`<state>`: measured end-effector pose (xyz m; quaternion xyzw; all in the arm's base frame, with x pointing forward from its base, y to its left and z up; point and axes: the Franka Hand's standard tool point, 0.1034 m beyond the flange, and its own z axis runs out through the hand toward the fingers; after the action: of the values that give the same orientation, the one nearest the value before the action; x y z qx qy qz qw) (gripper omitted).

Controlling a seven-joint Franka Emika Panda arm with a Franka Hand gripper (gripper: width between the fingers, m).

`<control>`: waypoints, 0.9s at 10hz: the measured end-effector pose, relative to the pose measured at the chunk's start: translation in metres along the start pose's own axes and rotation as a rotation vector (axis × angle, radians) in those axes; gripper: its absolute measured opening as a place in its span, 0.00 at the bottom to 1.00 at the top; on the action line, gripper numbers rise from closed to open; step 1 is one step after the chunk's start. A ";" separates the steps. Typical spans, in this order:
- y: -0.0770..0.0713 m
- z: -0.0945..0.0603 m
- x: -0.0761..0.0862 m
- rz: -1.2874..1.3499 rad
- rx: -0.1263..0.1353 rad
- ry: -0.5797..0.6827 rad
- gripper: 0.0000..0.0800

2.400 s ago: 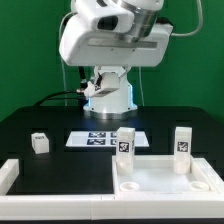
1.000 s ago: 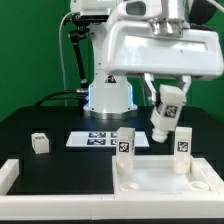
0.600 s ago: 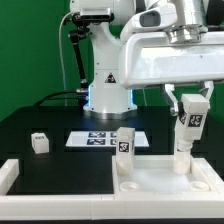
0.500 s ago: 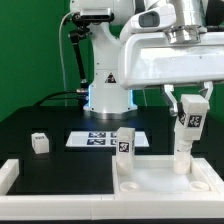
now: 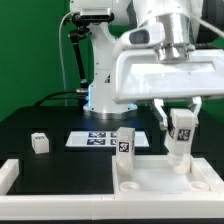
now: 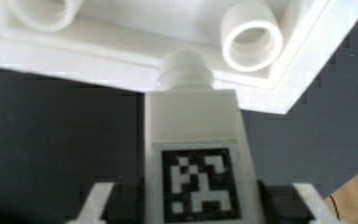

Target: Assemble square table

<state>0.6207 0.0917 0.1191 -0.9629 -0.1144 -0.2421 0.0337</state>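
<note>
The square table's white panel [image 5: 160,187] lies underside up at the front of the exterior view's right. One tagged white leg [image 5: 125,142] stands upright in its far left corner. Another leg [image 5: 179,160] stands at its far right, partly hidden. My gripper [image 5: 181,126] is shut on a third tagged leg [image 5: 181,130], tilted, just above and in front of that right leg. In the wrist view my gripper [image 6: 202,198] holds the tagged leg [image 6: 197,150], whose tip points at the panel's [image 6: 131,45] corner beside a round hole [image 6: 256,42].
A small tagged white leg [image 5: 39,142] lies alone on the black table at the exterior view's left. The marker board [image 5: 102,138] lies behind the panel. A long white bar [image 5: 12,175] edges the front left. The robot base [image 5: 108,95] stands at the back.
The gripper brought the leg forward from the back. It was tilted a second ago and is now less tilted. Since half a second ago it has shifted left and down toward the panel.
</note>
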 end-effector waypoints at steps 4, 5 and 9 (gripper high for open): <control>-0.028 0.008 0.007 0.072 0.048 -0.016 0.36; -0.027 0.009 0.006 0.073 0.049 -0.019 0.36; -0.014 0.022 -0.007 0.057 0.041 0.007 0.36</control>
<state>0.6213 0.1066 0.0961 -0.9640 -0.0915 -0.2423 0.0606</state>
